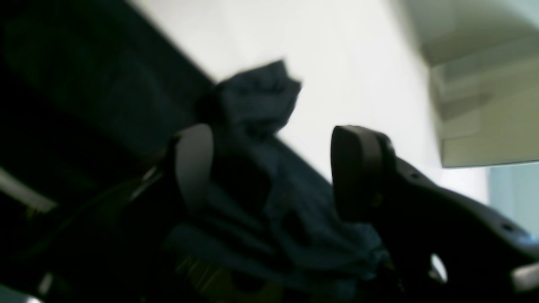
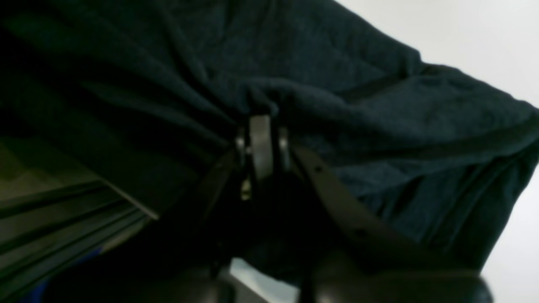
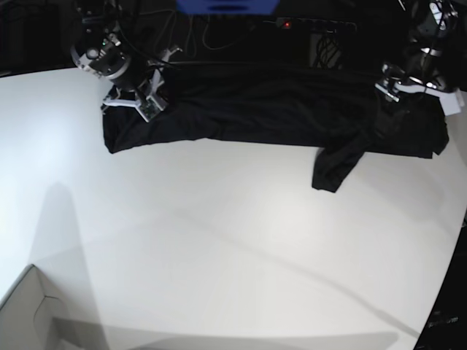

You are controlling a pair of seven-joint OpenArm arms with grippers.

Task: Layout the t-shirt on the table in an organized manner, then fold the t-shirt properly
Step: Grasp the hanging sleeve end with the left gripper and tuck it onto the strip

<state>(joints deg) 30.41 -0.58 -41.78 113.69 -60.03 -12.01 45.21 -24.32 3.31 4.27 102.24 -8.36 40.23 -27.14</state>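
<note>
The black t-shirt (image 3: 270,109) lies stretched sideways along the far edge of the white table (image 3: 233,233), with one sleeve (image 3: 336,164) drooping toward the middle. My right gripper (image 3: 135,102) is at the shirt's left end; in the right wrist view it (image 2: 262,139) is shut, pinching a fold of the t-shirt (image 2: 379,84). My left gripper (image 3: 398,87) is at the shirt's right end. In the left wrist view it (image 1: 273,172) stands partly open, with bunched t-shirt fabric (image 1: 257,97) lying loosely between its fingers (image 1: 358,168).
A pale cardboard box (image 3: 29,313) stands at the table's near left corner and also shows in the left wrist view (image 1: 484,105). Dark cables and a power strip (image 3: 314,25) lie behind the table. The table's curved edge (image 3: 449,255) runs down the right.
</note>
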